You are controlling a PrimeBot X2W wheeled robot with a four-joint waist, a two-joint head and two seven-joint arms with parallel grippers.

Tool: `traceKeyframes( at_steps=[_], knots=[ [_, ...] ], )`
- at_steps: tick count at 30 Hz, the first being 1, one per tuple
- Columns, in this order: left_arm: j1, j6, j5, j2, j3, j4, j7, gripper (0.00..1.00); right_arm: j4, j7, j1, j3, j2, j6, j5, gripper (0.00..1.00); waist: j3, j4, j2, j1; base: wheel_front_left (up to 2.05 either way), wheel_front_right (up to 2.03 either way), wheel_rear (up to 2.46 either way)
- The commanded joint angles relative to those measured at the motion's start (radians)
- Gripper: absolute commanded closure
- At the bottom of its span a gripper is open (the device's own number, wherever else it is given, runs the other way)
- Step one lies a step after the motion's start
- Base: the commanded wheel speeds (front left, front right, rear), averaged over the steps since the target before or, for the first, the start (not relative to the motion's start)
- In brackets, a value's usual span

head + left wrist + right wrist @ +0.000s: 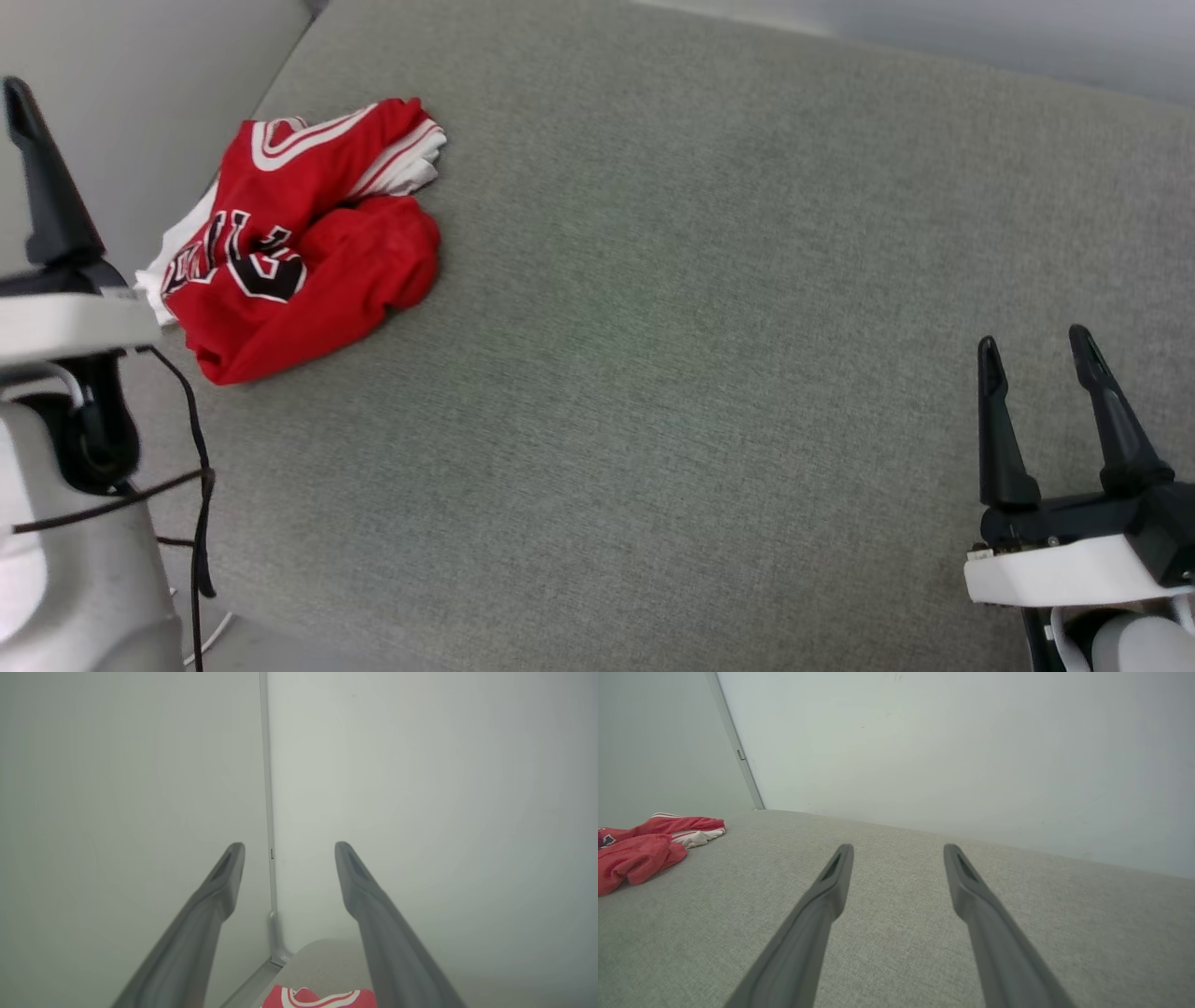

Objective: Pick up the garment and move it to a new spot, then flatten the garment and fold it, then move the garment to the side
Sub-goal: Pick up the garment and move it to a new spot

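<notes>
The garment (pixel 308 252), red with white sleeve trim and black lettering, lies crumpled at the far left of a grey fabric surface (pixel 700 327). It also shows at the left edge of the right wrist view (pixel 640 854). A strip of the garment (pixel 322 998) shows at the bottom of the left wrist view, below and between the fingers. My left gripper (pixel 289 844) is open and empty, raised just left of the garment, with one dark finger (pixel 47 187) at the head view's left edge. My right gripper (pixel 1033 338) stands open and empty at the lower right, far from the garment (pixel 899 847).
Pale walls rise behind the surface and meet at a corner seam (pixel 268 812) behind the garment. A black cable (pixel 196 448) hangs from my left arm by the surface's near left edge. Bare grey fabric stretches between the garment and my right gripper.
</notes>
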Motion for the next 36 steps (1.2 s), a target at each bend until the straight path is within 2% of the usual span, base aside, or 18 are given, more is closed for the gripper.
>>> traceKeyframes(
  at_steps=[1,2,3,4,6,10,11,12,13,14,15,19,25,29,30,36],
  knots=[
    [-0.031,-0.006,-0.011,0.02,0.013,0.019,-0.002,0.0,-0.011,-0.003,-0.023,0.0,0.001,0.0,-0.01,0.0,0.062,-0.035,0.0,-0.0001,0.0,0.0,0.0],
    [-0.031,-0.006,-0.011,0.02,0.013,0.019,-0.002,0.0,-0.011,-0.003,-0.023,0.0,0.001,0.0,-0.01,0.0,0.062,-0.035,0.0,-0.0001,0.0,0.0,0.0],
    [-0.076,-0.01,-0.01,0.06,0.014,0.036,-0.002,0.0,-0.018,-0.003,-0.036,-0.007,0.001,0.0,-0.018,0.0,0.088,-0.045,0.0,-0.0001,0.0,0.0,0.0],
    [-0.076,-0.01,-0.01,0.06,0.014,0.036,-0.002,0.0,-0.018,-0.003,-0.036,-0.007,0.001,0.0,-0.018,0.0,0.088,-0.045,0.0,-0.0001,0.0,0.0,0.0],
    [-0.126,-0.012,-0.033,0.118,-0.004,0.094,-0.002,0.0,-0.032,-0.003,-0.052,-0.01,0.001,0.0,-0.029,0.0,0.119,-0.058,0.0,-0.0001,0.0,0.0,0.0],
    [-0.188,-0.012,-0.133,0.218,-0.092,0.212,0.01,0.0,-0.052,-0.003,-0.066,-0.02,0.001,0.0,-0.044,0.0,0.154,-0.069,0.0,-0.0001,0.0,0.0,0.0],
    [-0.188,-0.012,-0.133,0.218,-0.092,0.212,0.01,0.0,-0.052,-0.003,-0.066,-0.02,0.001,0.0,-0.044,0.0,0.154,-0.069,0.0,-0.0001,0.0,0.0,0.0],
    [-0.222,-0.012,-0.189,0.274,-0.151,0.258,0.036,0.0,-0.06,-0.003,-0.068,-0.024,0.001,0.0,-0.053,0.0,0.17,-0.072,0.0,-0.0001,0.0,0.0,0.0],
    [-0.235,-0.012,-0.214,0.301,-0.184,0.279,0.057,0.0,-0.063,-0.003,-0.071,-0.025,0.001,0.0,-0.056,0.0,0.176,-0.074,0.0,-0.0001,0.0,0.0,0.0],
    [-0.235,-0.012,-0.214,0.301,-0.184,0.279,0.057,0.0,-0.063,-0.003,-0.071,-0.025,0.001,0.0,-0.056,0.0,0.176,-0.074,0.0,-0.0001,0.0,0.0,0.0],
    [-0.256,-0.012,-0.272,0.346,-0.246,0.317,0.113,0.0,-0.07,-0.003,-0.076,-0.025,0.001,0.0,-0.063,0.0,0.189,-0.077,0.0,-0.0001,0.0,0.0,0.0],
    [-0.3,-0.012,-0.385,0.444,-0.367,0.358,0.245,0.0,-0.077,-0.003,-0.084,-0.02,0.001,0.0,-0.07,0.0,0.215,-0.085,0.0,-0.0001,0.0,0.0,0.0],
    [-0.337,-0.012,-0.568,0.544,-0.516,0.399,0.507,0.0,-0.08,-0.003,-0.1,-0.011,0.001,0.0,-0.074,0.0,0.249,-0.101,0.0,-0.0001,0.0,0.0,0.0],
    [-0.344,-0.012,-0.674,0.581,-0.581,0.423,0.68,0.0,-0.084,-0.003,-0.103,-0.015,0.001,0.0,-0.076,0.0,0.272,-0.118,0.0,-0.0001,0.0,0.0,0.0],
    [-0.33,-0.012,-0.746,0.603,-0.625,0.441,0.813,0.0,-0.084,-0.003,-0.108,-0.016,0.001,0.0,-0.077,0.0,0.288,-0.132,0.0,-0.0001,0.0,0.0,0.0],
    [-0.304,-0.013,-0.824,0.613,-0.694,0.493,0.972,0.0,-0.08,-0.002,-0.116,-0.018,0.0,0.0,-0.073,0.0,0.316,-0.152,0.0,-0.0001,0.0,0.0,0.0]
  ],
)
